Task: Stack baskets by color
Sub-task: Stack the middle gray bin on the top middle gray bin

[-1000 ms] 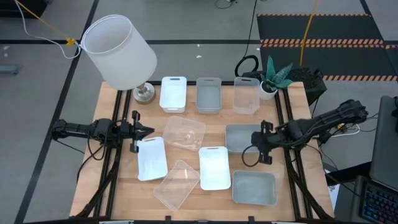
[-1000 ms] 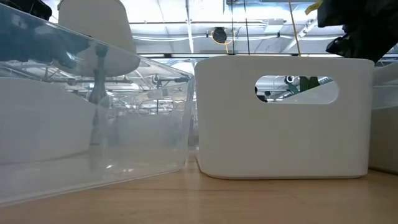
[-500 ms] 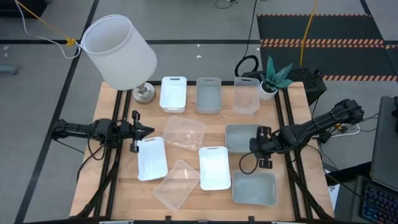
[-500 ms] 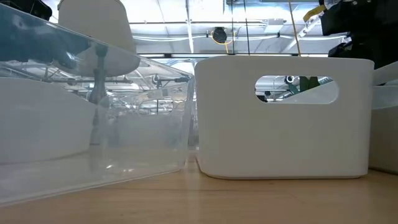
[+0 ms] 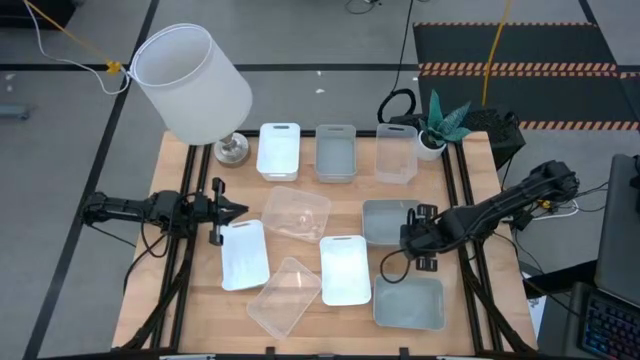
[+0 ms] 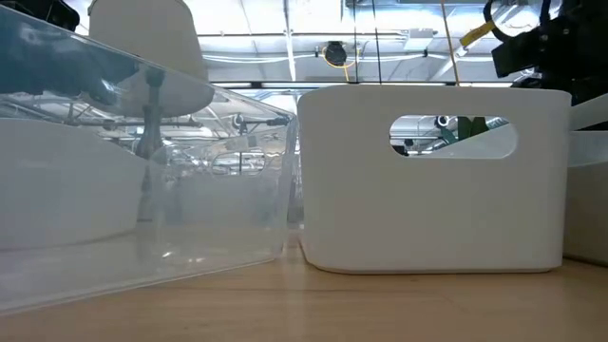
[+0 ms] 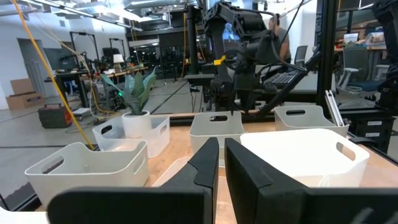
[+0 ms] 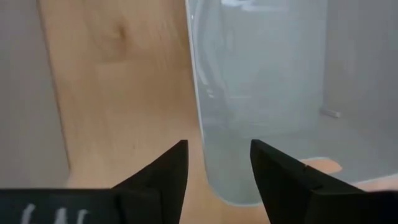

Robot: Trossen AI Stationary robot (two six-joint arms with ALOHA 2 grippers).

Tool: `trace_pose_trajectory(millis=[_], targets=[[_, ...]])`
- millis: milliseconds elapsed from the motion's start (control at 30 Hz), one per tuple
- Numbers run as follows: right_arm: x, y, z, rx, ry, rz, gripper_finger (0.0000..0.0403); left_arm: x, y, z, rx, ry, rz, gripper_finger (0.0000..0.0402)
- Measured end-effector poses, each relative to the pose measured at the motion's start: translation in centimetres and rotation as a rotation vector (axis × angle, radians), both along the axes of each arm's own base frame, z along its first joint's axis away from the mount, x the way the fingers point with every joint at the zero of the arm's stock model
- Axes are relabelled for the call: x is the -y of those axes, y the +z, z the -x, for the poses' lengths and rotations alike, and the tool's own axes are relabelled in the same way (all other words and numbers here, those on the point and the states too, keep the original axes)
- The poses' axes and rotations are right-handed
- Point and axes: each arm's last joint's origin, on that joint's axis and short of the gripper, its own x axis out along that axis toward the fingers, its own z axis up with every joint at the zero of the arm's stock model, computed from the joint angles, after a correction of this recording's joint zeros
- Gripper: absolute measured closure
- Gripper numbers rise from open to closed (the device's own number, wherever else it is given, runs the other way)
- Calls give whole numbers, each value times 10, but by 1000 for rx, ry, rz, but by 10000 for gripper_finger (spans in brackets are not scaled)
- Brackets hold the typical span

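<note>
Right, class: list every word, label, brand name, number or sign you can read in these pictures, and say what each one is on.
None can be read.
The baskets, lampshade and table carry no visible print.
Items in the room behind, in the left wrist view, are too small to read.

I see three baskets (image 5: 337, 152) in a back row right of the lamp (image 5: 193, 84), six more (image 5: 345, 269) scattered nearer the front, plant (image 5: 437, 125) at the back-right corner of the table (image 5: 187, 180).
</note>
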Motion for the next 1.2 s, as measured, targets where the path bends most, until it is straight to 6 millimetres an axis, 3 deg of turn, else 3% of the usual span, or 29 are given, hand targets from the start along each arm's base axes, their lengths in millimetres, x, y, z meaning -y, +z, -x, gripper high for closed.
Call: trace_pose_trajectory(millis=[433,867,1200], targets=[[-4,-15,-9,-90,57,31,279,0,0,0,1,0,0,371],[-2,-19,-11,-136,96,-10,394,0,0,0,1,0,0,371],[-2,-19,-10,-153,123,-31,400,0,0,0,2,-1,7,371]])
